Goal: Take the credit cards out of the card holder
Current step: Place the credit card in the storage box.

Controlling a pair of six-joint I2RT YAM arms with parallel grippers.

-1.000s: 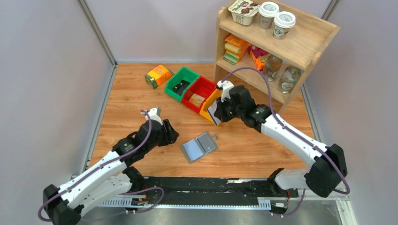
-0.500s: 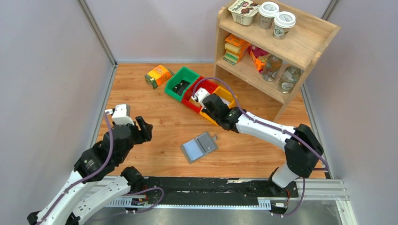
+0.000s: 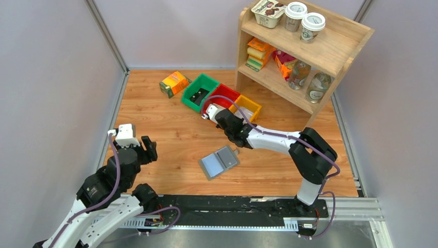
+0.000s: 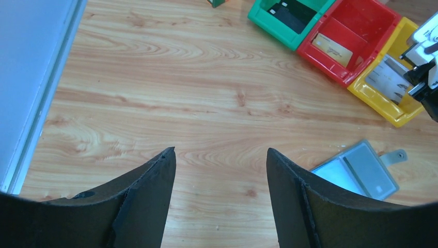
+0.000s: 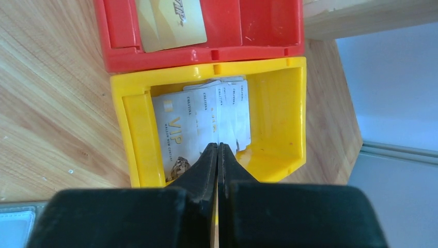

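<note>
The grey card holder [image 3: 219, 162] lies open and flat on the wooden table, and also shows in the left wrist view [image 4: 356, 168]. A black card [image 4: 289, 13] lies in the green bin [image 3: 200, 90]. A gold card [image 5: 168, 20] lies in the red bin [image 3: 223, 96]. Several white cards [image 5: 206, 121] lie in the yellow bin [image 3: 250, 105]. My right gripper [image 3: 223, 118] is shut and empty, raised beside the bins and above the yellow bin in its wrist view [image 5: 217, 145]. My left gripper [image 3: 147, 150] is open and empty, left of the holder [image 4: 221, 152].
An orange-green carton [image 3: 174, 82] sits left of the green bin. A wooden shelf [image 3: 330, 51] with cups, jars and packets stands at the back right. Grey walls close in the left, back and right sides.
My right gripper has moved lower by the yellow bin, its arm folding in. My left arm has drawn back toward the near left, away from the holder.
</note>
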